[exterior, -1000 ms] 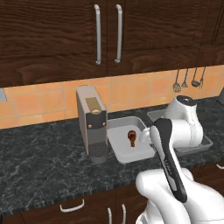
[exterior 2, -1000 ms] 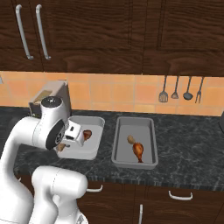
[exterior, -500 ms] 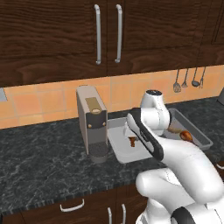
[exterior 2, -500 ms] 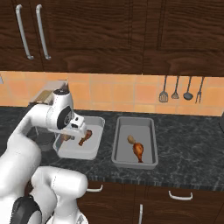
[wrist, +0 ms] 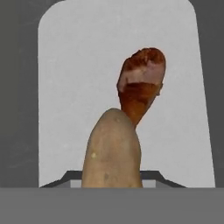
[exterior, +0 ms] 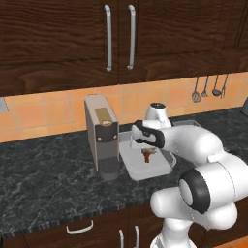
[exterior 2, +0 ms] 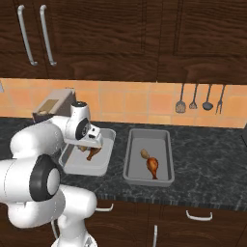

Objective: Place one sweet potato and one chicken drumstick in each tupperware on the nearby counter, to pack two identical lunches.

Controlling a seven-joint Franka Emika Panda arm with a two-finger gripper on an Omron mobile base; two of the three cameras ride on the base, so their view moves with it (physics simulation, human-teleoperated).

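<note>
A tan, smooth, oblong sweet potato [wrist: 112, 151] is hanging in the claw [exterior 2: 89, 146], which is pinching it shut, directly over the left shallow pale grey rectangular tupperware tray [wrist: 65, 87]. A dark red-brown chicken drumstick [wrist: 141, 83] is already lying in that tray, so the potato seems poised to join it. The right matching tray [exterior 2: 165, 144] is holding its own potato [exterior 2: 144, 154] and drumstick [exterior 2: 153, 167]. Both trays are sitting on the black marbled stone counter [exterior 2: 207, 159]. A tall grey coffee machine [exterior: 102, 135] is standing just beside the left tray, crowding the arm's approach.
</note>
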